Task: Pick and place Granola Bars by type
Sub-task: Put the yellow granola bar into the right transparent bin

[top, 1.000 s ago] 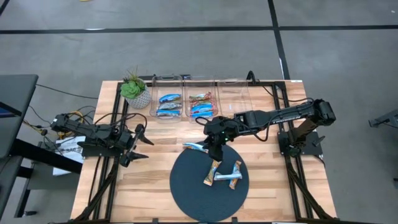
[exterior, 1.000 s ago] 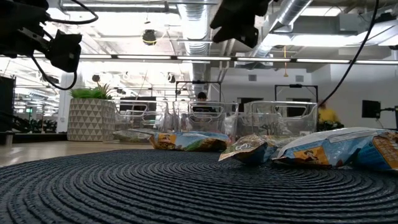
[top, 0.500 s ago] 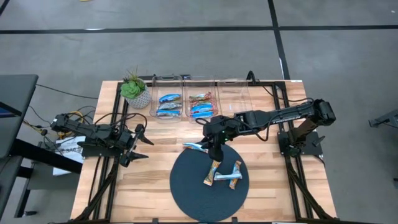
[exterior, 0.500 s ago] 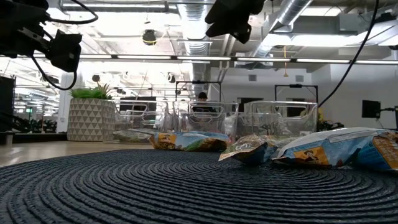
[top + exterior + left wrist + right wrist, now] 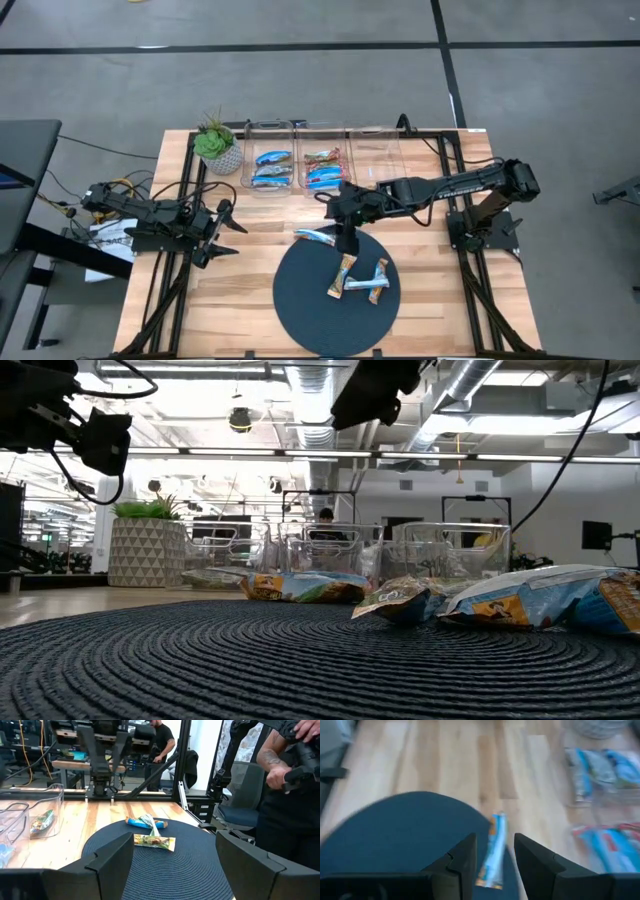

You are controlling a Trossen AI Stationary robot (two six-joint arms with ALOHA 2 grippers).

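Four granola bars lie flat around the dark round mat (image 5: 335, 295). A blue-and-white one (image 5: 314, 236) (image 5: 492, 849) rests across the mat's far left rim. Three more (image 5: 344, 277) (image 5: 373, 283) lie crossed on the mat. Other bars sit in two clear bins (image 5: 270, 166) (image 5: 322, 167). My right gripper (image 5: 346, 238) (image 5: 494, 840) hangs open above the mat's far rim, its fingers either side of the rim bar in the right wrist view, touching nothing. My left gripper (image 5: 225, 232) (image 5: 175, 855) waits open at the table's left side.
A third clear bin (image 5: 377, 155) stands right of the other two at the far edge. A potted plant (image 5: 217, 145) stands at the far left corner. Bare wood lies left of the mat. In the left wrist view a person (image 5: 290, 780) stands beyond the table.
My right gripper has drifted a little toward the table's far edge, closer to the bar on the mat's far rim, staying open. The bars have not moved.
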